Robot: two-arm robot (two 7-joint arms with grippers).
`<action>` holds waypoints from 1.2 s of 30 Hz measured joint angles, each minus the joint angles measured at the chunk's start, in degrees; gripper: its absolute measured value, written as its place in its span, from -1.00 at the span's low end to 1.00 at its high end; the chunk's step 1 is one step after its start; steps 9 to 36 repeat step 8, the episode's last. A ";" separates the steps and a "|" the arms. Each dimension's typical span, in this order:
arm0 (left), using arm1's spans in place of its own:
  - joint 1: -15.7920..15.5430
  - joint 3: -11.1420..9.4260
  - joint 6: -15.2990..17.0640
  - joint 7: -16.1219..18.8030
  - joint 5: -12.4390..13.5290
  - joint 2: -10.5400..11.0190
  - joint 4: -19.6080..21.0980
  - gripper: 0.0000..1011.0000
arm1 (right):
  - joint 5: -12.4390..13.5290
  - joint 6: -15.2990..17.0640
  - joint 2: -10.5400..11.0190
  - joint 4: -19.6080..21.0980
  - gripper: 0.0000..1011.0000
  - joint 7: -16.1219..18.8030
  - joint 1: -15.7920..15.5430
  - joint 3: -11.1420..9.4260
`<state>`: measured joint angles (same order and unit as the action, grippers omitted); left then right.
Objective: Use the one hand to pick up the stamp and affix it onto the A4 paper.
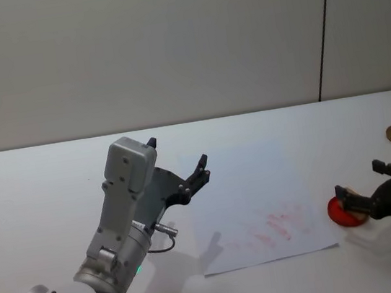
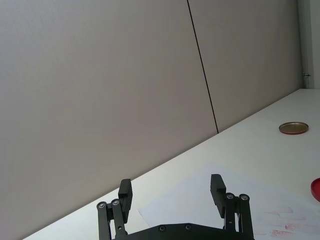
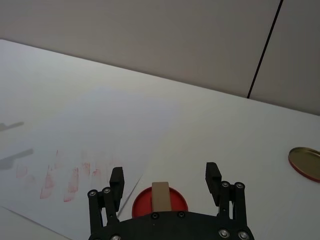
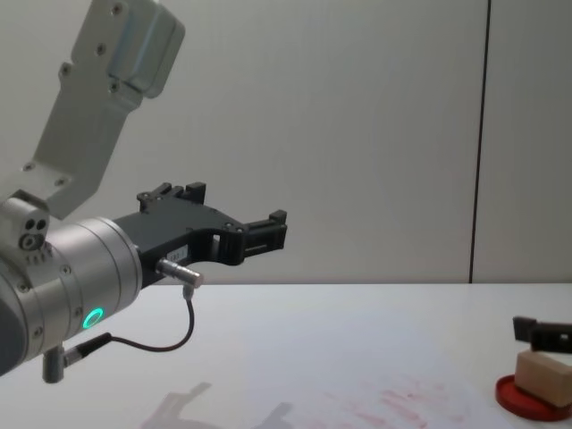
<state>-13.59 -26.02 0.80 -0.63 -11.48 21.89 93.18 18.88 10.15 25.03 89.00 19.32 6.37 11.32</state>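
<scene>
The slim black right gripper (image 3: 165, 181) stood wide open above the pale tan wooden stamp block (image 4: 545, 375), which sat on the flat red ink disc (image 1: 347, 211) just beside the smudged white A4 sheet (image 1: 251, 204). An off-centre pinch could tip the block. The chest view showed the stamp's side; the head view partly hid it. The left gripper (image 1: 180, 164) hung open, holding nothing, above the table.

Both claws (image 2: 171, 192) (image 3: 165, 182) apparently open
</scene>
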 joint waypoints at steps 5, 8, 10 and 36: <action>0.00 0.00 0.00 0.00 0.00 0.00 0.00 0.96 | 0.17 -0.56 0.08 0.91 0.98 -0.44 -0.03 -0.14; 0.00 0.00 0.00 0.00 0.00 0.00 0.00 0.96 | 0.22 -0.78 0.12 1.30 0.98 -0.64 -0.04 -0.23; 0.00 0.00 0.00 0.00 0.00 0.00 0.00 0.96 | 0.22 -0.78 0.12 1.30 0.98 -0.64 -0.04 -0.23; 0.00 0.00 0.00 0.00 0.00 0.00 0.00 0.96 | 0.22 -0.78 0.12 1.30 0.98 -0.64 -0.04 -0.23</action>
